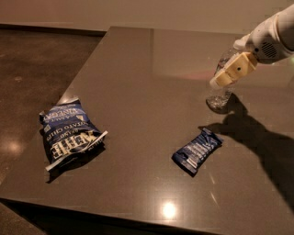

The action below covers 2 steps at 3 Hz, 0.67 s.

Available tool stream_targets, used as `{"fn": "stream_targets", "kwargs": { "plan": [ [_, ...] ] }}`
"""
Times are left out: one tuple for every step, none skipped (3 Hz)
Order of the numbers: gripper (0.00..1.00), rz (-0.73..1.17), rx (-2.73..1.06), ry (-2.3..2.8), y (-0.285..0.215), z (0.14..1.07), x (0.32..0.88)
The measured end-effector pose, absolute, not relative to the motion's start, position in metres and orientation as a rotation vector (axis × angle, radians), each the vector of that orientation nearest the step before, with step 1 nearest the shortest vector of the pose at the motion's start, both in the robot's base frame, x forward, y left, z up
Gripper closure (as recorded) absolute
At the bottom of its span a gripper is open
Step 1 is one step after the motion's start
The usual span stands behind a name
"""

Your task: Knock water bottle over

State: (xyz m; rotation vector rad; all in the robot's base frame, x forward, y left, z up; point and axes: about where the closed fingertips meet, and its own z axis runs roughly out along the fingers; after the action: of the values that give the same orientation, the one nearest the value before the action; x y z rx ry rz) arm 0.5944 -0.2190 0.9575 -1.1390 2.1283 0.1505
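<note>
Glossy dark table [138, 92], brown floor [32, 64], pale wall [115, 10] behind.

The gripper [226, 77] overlapped the water bottle's [220, 97] upper half on the dark table [138, 69], a chip bag [69, 134] and snack packet [197, 150] lying nearby.

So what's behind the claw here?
The water bottle, at the far right of the table. Its clear base shows below the claw; its middle is covered, so contact cannot be seen.
</note>
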Motion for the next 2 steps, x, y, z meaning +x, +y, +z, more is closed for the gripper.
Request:
{"fn": "stream_targets", "kwargs": {
  "plan": [
    [0.0,0.17,-1.116,2.088,-0.2183,0.9542,0.6015],
    [0.15,0.183,-1.102,2.072,-0.218,0.9505,0.6077]
  ]
}}
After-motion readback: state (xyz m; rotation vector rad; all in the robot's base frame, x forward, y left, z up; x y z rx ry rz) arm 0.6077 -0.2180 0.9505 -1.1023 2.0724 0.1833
